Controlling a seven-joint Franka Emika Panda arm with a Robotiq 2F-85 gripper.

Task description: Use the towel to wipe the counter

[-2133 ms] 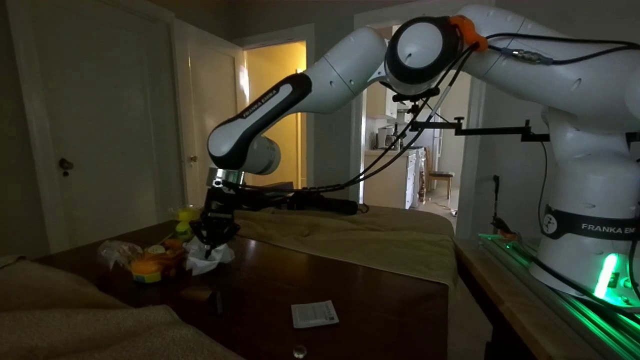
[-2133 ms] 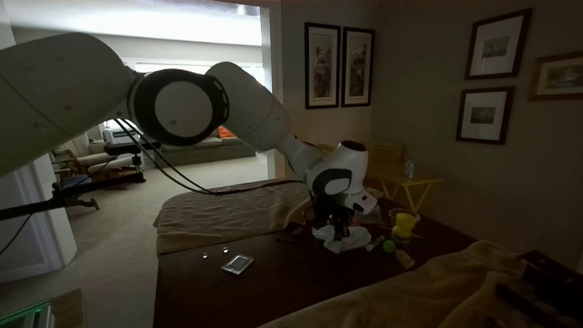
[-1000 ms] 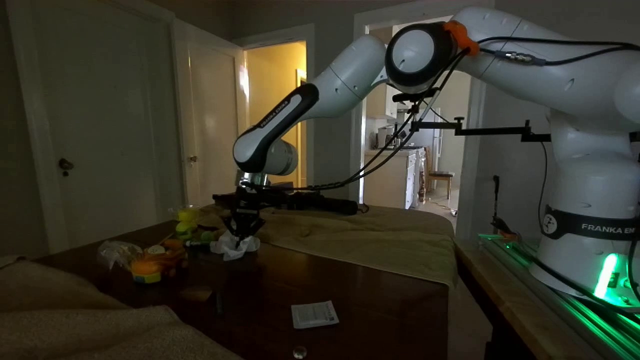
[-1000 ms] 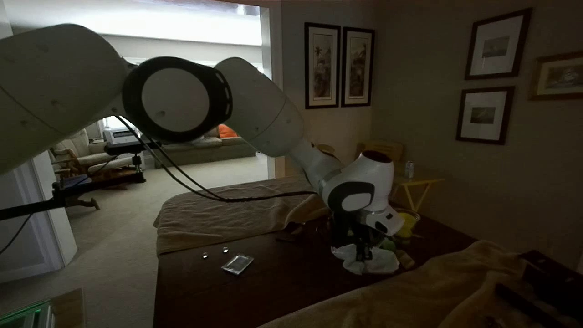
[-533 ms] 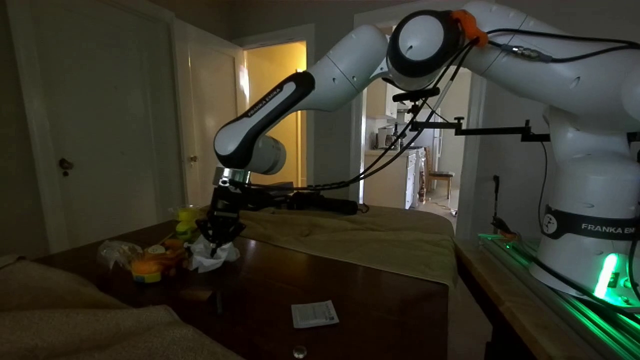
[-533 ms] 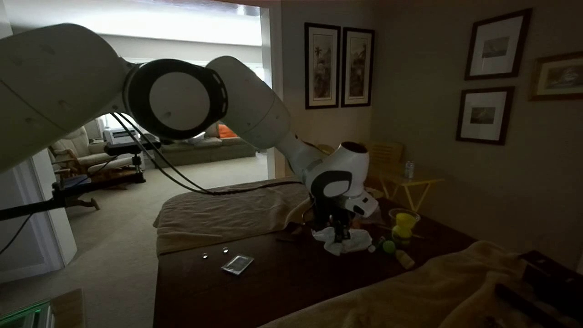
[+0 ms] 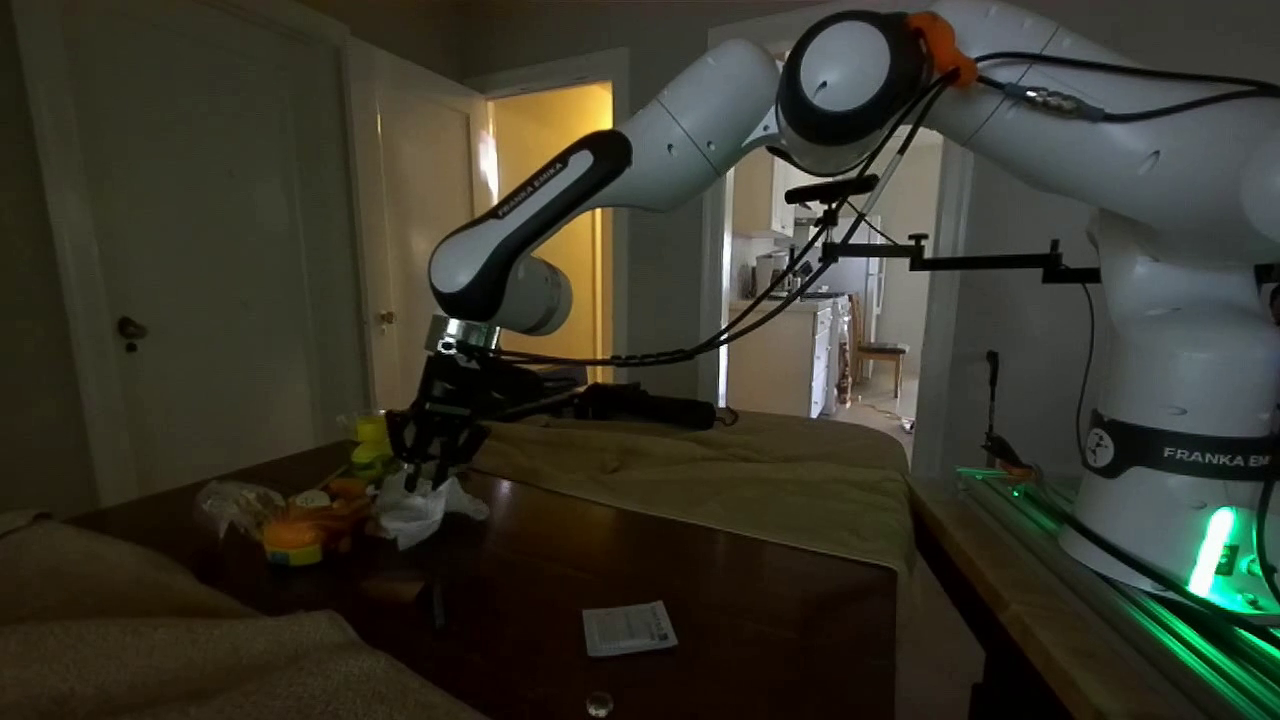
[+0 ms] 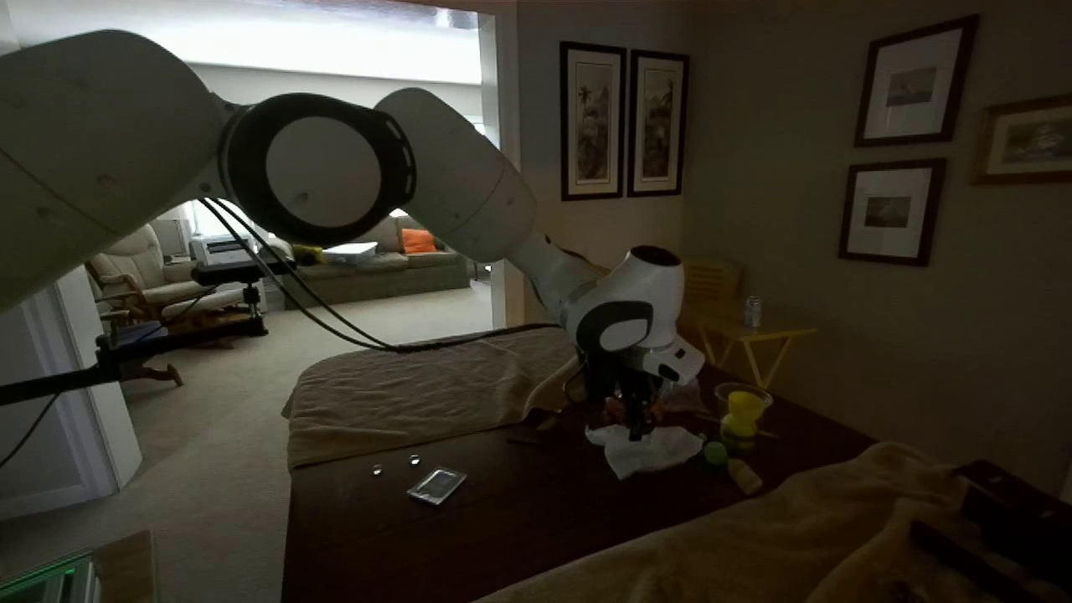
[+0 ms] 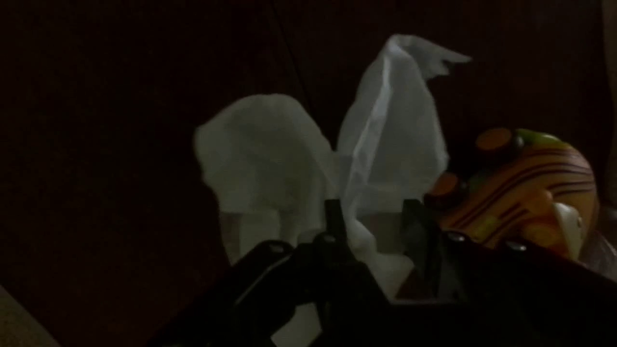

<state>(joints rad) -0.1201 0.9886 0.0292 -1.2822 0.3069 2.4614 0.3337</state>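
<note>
Two brown blankets (image 8: 804, 536) lie over the table (image 7: 700, 570), one on either side of the hand (image 9: 372, 206), with a wide dark strip between their edges. The hand's fingers (image 9: 334, 219) stand apart over the crumpled white towel (image 8: 649, 456) on that strip; whether they touch it, I cannot tell. An orange toy (image 9: 540, 188) sits near the hand; a packet (image 7: 630, 629) lies well apart.
</note>
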